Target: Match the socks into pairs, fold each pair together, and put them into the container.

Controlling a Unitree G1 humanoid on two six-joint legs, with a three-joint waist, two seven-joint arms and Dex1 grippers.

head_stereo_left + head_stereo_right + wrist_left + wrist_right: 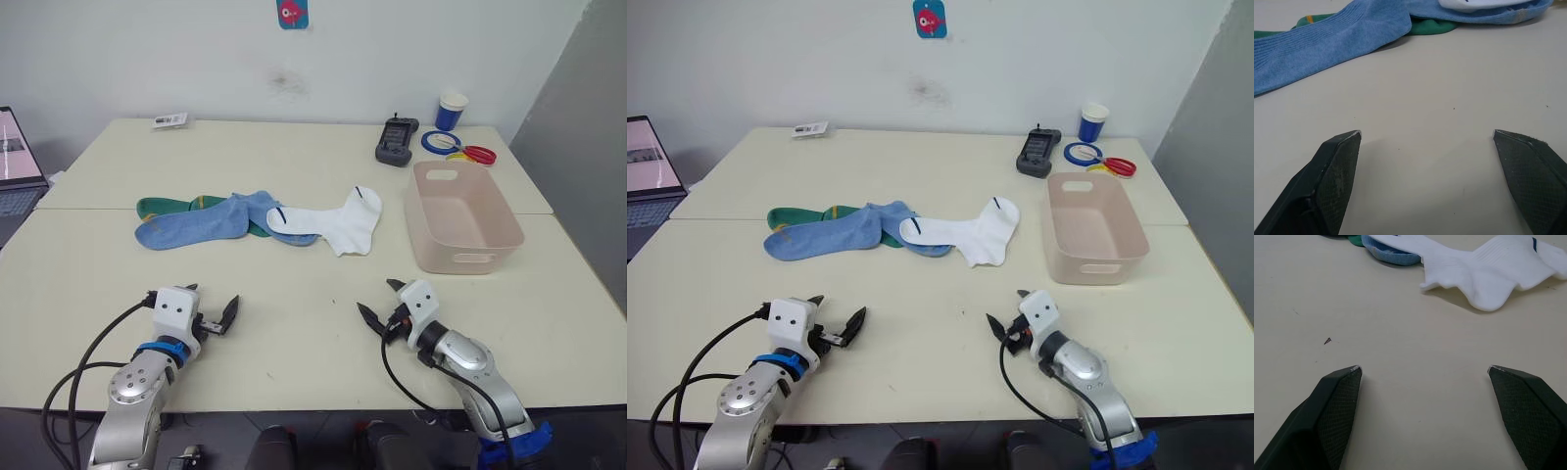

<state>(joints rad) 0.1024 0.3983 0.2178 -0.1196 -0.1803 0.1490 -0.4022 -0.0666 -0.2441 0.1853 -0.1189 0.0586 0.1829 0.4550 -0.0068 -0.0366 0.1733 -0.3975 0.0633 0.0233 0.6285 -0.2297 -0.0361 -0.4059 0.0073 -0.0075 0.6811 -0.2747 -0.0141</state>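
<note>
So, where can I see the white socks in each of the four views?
Left eye: white socks, centre, beside the container.
Right eye: centre.
Left wrist: a white edge over light blue sock.
Right wrist: ahead.
Landmark: the blue toe under them.

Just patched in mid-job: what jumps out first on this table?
The heap of socks mid-table, blue, green and white overlapping. To its right stands the pink container, with no socks in it. Near the front edge, the left gripper and right gripper hover with jaws open, holding nothing.
</note>
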